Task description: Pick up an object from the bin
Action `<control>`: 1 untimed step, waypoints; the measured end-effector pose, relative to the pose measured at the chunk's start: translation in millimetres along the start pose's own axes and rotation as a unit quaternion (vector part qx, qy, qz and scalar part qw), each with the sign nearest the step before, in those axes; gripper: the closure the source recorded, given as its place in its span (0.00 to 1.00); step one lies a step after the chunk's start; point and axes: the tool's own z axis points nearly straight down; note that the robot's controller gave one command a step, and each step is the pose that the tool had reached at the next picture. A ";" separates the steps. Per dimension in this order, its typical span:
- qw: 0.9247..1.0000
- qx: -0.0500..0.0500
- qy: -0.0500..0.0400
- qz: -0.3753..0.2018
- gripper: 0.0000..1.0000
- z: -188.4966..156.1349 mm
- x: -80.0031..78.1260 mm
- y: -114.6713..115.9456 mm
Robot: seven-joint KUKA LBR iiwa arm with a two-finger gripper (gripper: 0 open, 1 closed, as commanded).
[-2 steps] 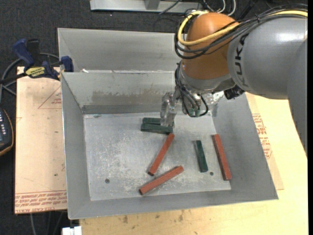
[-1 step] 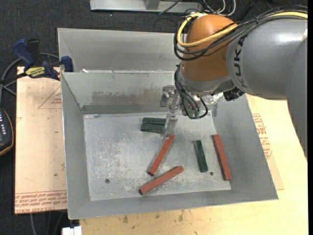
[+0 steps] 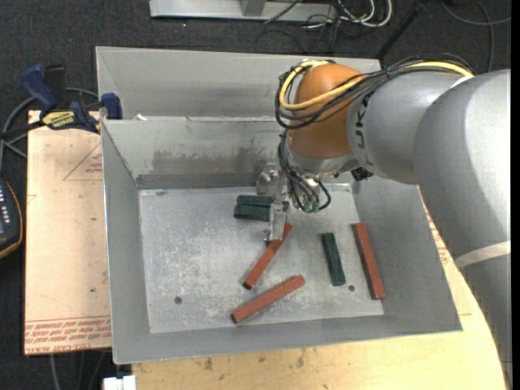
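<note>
My gripper [image 3: 275,224] hangs low over the middle of the bin, below the arm's orange dome. Its tip is right at the upper end of a red-brown stick [image 3: 265,264] that lies slanted on the bin floor. Whether it touches the stick is unclear. A short dark green block [image 3: 250,210] lies just to the left of the gripper, close against it. Nothing shows as held.
A second red-brown stick [image 3: 268,298] lies near the bin's front wall. A dark green stick [image 3: 331,259] and a third red-brown stick [image 3: 367,261] lie side by side on the right. The arm covers the bin's back right corner.
</note>
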 end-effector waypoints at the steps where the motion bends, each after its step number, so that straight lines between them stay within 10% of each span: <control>1: 1.000 0.000 -0.005 -0.001 1.00 -4.2 -1.9 0.3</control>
